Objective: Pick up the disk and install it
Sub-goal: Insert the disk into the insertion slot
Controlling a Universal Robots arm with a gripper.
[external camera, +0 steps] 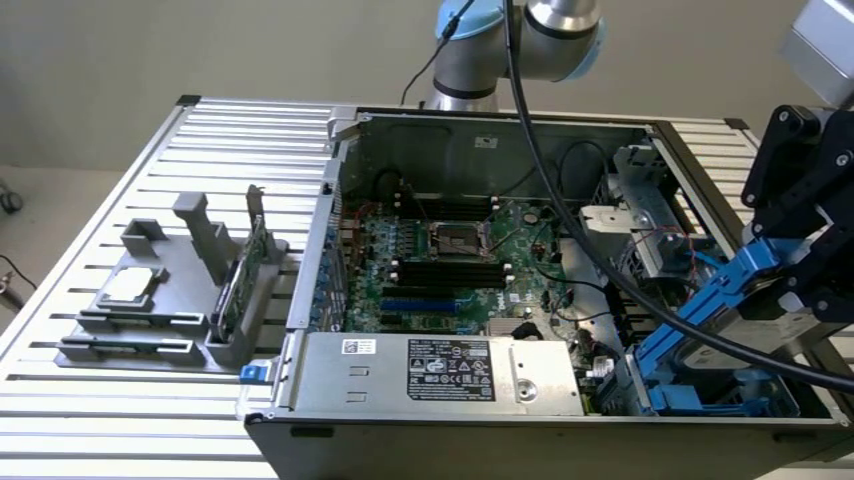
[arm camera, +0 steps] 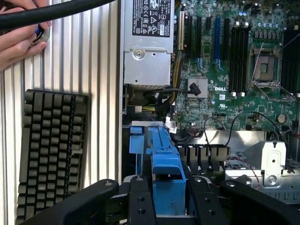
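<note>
Starting at about eight o'clock in the exterior view, a grey fixture (external camera: pixel 200 335) stands on the slatted aluminium table (external camera: pixel 80 420), with a small square chip (external camera: pixel 130 287) and a green circuit card (external camera: pixel 254 265) parked in it. Both are well apart from my work. At centre lies the open computer case (external camera: pixel 350 200), its motherboard (external camera: pixel 441 260) exposed, and at six o'clock sits the labelled power supply (external camera: pixel 441 370). At four o'clock my claw (external camera: pixel 787 285) is clenched on the disk (external camera: pixel 721 285), gripping it by the blue carrier, which hangs tilted over the blue drive bay (external camera: pixel 707 395). On the wrist camera the claw (arm camera: pixel 166 187) has a black finger on either side of the disk (arm camera: pixel 166 168), with the bay's blue frame just ahead. I judge this to be the insertion step. To do it well I want the carrier rails parallel to the bay guides, with no twist, and the black cable (external camera: pixel 534 150) draped across the case kept from snagging. A keyboard (arm camera: pixel 51 150) lies on the table beside the case, and a person's hand (arm camera: pixel 18 42) rests near it, so I go slowly. A plain beige wall (external camera: pixel 134 50) stands behind.
</note>
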